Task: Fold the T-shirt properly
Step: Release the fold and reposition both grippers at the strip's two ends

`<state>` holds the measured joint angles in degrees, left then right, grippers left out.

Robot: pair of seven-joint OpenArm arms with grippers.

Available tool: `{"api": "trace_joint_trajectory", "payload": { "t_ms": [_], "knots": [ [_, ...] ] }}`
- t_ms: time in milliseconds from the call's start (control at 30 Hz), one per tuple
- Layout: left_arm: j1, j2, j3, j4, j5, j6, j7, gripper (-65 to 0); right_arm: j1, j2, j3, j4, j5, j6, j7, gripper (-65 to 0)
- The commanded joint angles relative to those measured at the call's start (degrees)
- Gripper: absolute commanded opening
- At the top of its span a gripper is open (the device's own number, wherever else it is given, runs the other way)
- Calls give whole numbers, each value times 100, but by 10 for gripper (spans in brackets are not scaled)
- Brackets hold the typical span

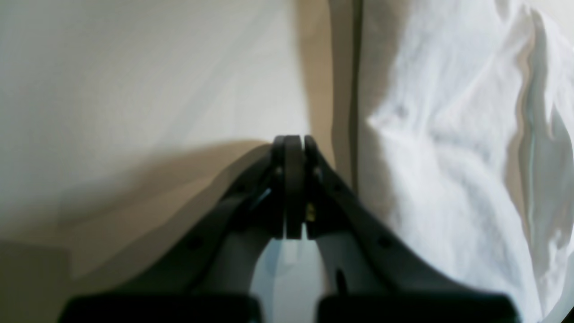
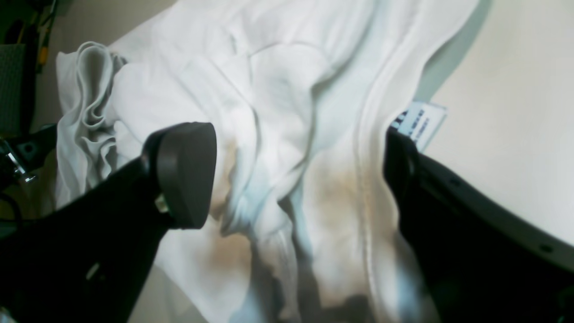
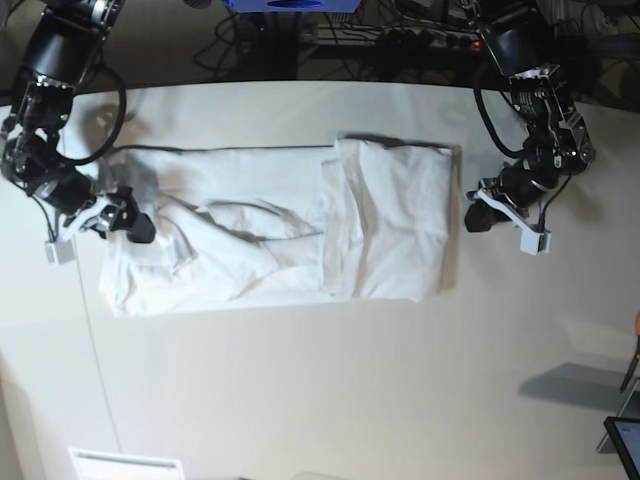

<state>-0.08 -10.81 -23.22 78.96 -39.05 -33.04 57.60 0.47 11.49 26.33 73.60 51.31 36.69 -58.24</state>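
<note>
The right gripper (image 2: 296,175), jaws wide apart, straddles the T-shirt (image 3: 300,225) at nine o'clock; the left gripper (image 1: 293,150), jaws pressed together and empty, sits at three o'clock.

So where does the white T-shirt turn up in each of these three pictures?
Left wrist view: the T-shirt fills the right side, beside the shut left hand.
Right wrist view: it covers the middle and the upper left, lying between the fingers of the open right hand.
Base view: it lies across the middle of the table, partly folded.
Shared landmark: the off-white tabletop beside the cloth.
</note>
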Motion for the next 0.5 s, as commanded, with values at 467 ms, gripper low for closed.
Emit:
{"api": "trace_joint_trajectory", "payload": {
  "t_ms": [467],
  "knots": [
    [-120,65,498,29,164,47,143,-650,28,-89,-17,37,-107,-25,-167,-363]
  ]
}}
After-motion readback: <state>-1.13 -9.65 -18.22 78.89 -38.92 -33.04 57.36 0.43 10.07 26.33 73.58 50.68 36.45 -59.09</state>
